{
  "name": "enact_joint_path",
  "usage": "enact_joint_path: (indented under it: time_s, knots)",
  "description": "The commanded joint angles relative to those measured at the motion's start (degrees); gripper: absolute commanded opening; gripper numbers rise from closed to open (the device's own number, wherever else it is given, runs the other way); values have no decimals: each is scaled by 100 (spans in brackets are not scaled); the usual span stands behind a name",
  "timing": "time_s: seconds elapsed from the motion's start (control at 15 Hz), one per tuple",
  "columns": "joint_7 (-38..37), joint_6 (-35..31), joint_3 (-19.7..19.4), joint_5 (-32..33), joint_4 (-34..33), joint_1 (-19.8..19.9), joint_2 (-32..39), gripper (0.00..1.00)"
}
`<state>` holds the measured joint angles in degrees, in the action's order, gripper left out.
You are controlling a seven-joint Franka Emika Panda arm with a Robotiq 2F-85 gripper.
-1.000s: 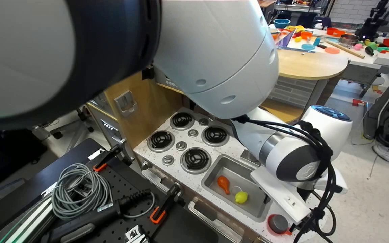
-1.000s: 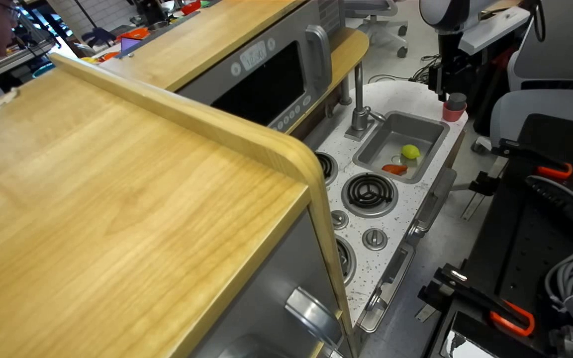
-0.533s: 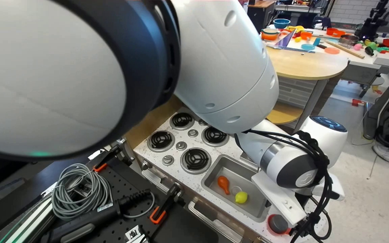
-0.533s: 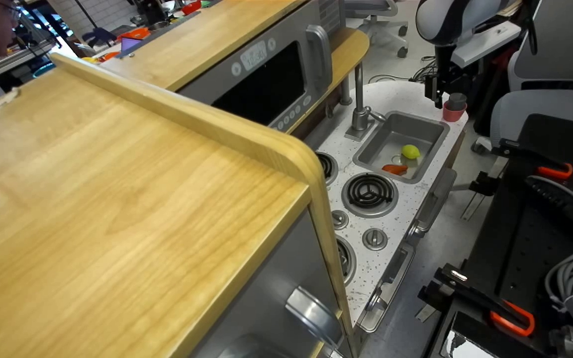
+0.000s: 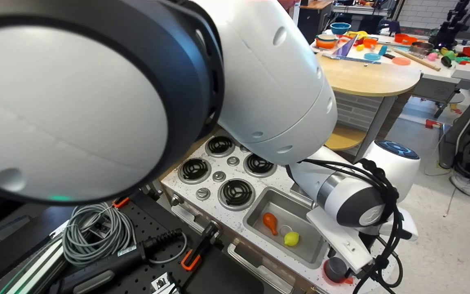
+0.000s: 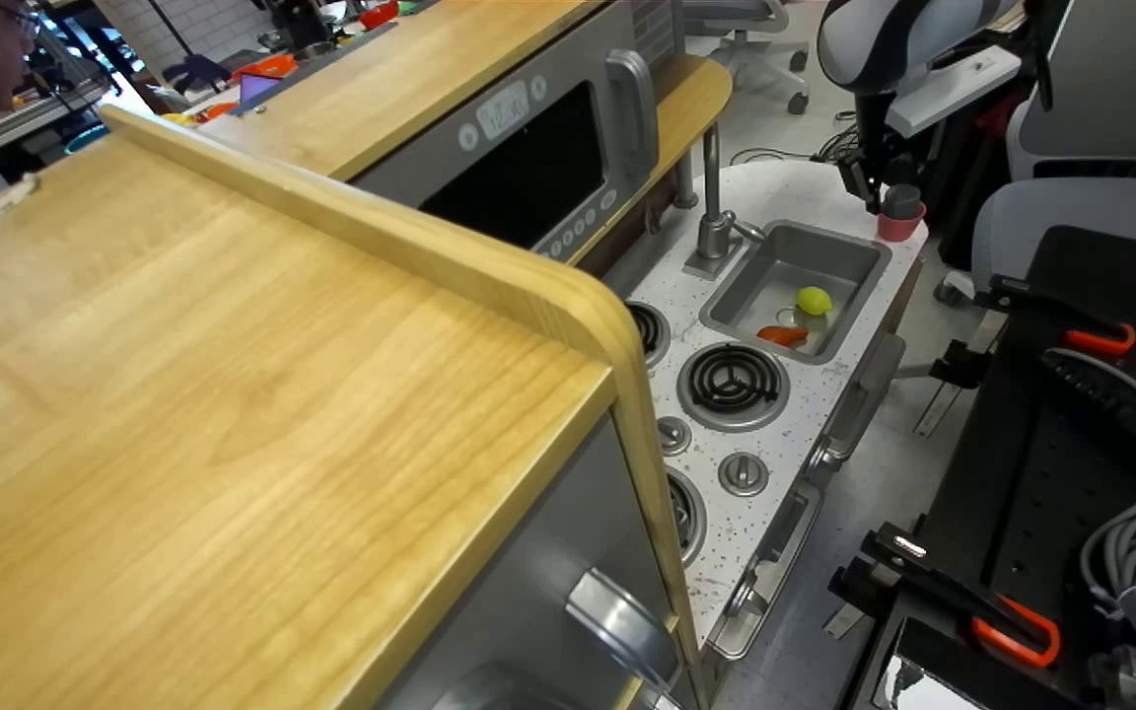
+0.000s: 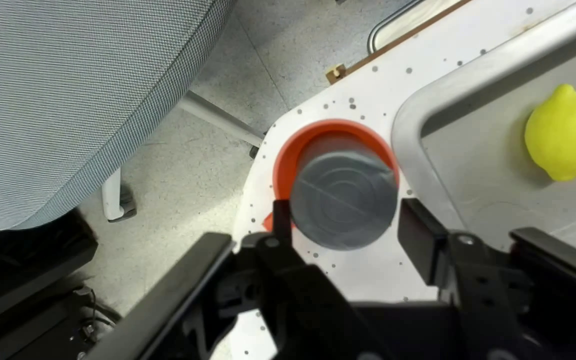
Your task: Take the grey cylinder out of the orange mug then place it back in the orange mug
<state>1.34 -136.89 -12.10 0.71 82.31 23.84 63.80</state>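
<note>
The grey cylinder (image 7: 344,175) stands in the orange mug (image 7: 284,167), its top showing above the rim. It leans a little in the wrist view. Both exterior views show the mug (image 6: 893,230) at the counter's rounded end beside the sink. My gripper (image 7: 344,207) has its jaws on either side of the cylinder's top. The left finger is at the cylinder's edge, while a thin strip of counter shows between the cylinder and the right pad (image 7: 415,232). In an exterior view the gripper (image 6: 869,192) reaches down right beside the mug. The lower cylinder is hidden inside it.
The sink (image 5: 255,210) lies close to the mug and contains a yellow lemon (image 5: 291,238) and an orange drumstick-like toy (image 5: 269,222). A faucet (image 6: 714,237) rises behind the sink. A grey chair (image 7: 83,90) is just past the counter's edge (image 7: 248,195).
The arm has come lower, and the gripper now tilts closer against the mug and cylinder. The cylinder's top has shifted slightly toward the sink side. Mug and sink items have stayed put.
</note>
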Motion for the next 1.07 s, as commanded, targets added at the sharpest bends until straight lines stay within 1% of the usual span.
enact_joint_path:
  time_s: [0.0,0.07,0.13,0.2,0.33,0.47,0.67,1.0]
  knots:
    - [-114,20,-73,-71,-268,19,156,27]
    - [-142,17,-88,-72,-242,16,125,20]
    - [-181,12,-108,-71,-228,7,100,16]
    - [-214,-63,-148,-47,-161,-18,47,16]
    - [-224,-83,-146,-60,-55,-20,-73,13]
    - [-169,-119,-106,-60,87,-42,-214,13]
    - [-54,2,107,-186,173,2,-425,13]
    - [-198,235,282,-374,101,-71,-654,13]
